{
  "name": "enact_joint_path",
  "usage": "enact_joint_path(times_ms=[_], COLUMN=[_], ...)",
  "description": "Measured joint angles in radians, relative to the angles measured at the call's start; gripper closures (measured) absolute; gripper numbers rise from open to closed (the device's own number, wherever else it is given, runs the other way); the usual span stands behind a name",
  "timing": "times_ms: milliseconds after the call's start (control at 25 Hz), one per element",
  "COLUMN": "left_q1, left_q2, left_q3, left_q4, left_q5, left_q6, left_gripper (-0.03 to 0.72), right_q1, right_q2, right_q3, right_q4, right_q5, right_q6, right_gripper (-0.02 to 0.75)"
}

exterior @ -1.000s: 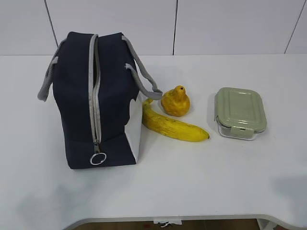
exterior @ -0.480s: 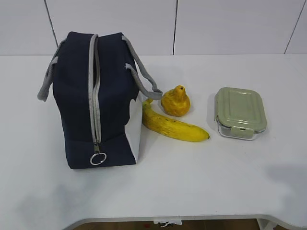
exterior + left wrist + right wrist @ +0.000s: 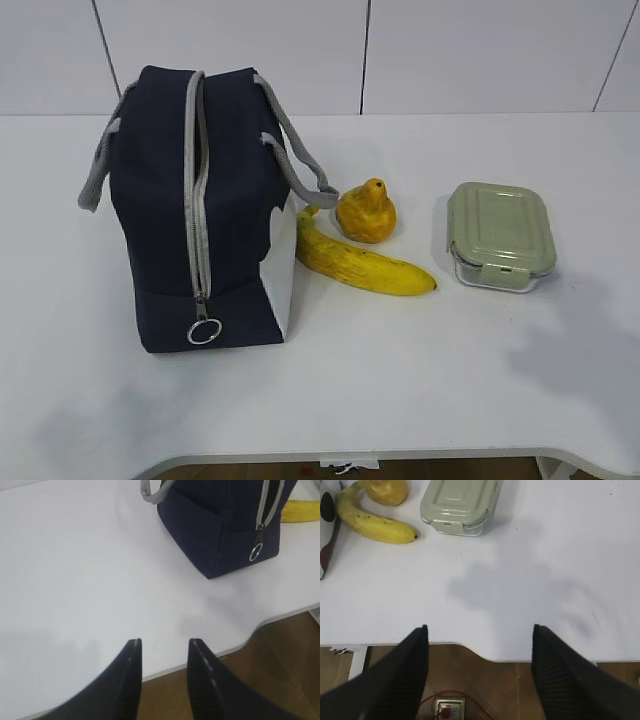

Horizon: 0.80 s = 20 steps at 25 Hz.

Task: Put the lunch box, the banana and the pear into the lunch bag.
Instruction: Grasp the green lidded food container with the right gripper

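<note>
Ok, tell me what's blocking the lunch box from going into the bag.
The lunch bag looks unzipped: its zipper runs open, ring pull at the near end. The banana and pear lie between the lunch box and the bag.

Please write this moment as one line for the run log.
stage: start, nothing packed | lunch bag upright | pear, banana, lunch box on table | left hand open, empty | right hand open, empty

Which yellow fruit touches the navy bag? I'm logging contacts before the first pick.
The long curved yellow banana: its stem end meets the navy fabric lunch bag. The squat yellow-orange pear sits apart.
</note>
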Motion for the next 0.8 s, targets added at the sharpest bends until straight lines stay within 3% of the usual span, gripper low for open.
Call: enact_joint_path(times_ms=[600,800], left_q1=[0.0,0.0], left_q2=[0.0,0.0], left_q3=[0.0,0.0], left_q4=[0.0,0.0], left_q5=[0.0,0.0], left_q6=[0.0,0.0], left_gripper=[0.449,0.449], right_q1=[-0.006,-0.074], right_q2=[0.593,0.787], right_q3=[-0.289,-0.391], right_q4=[0.001,0.079], right_q5=[-0.103,-0.118], right_q6=[0.013,-0.012], right_gripper=[0.234,0.234])
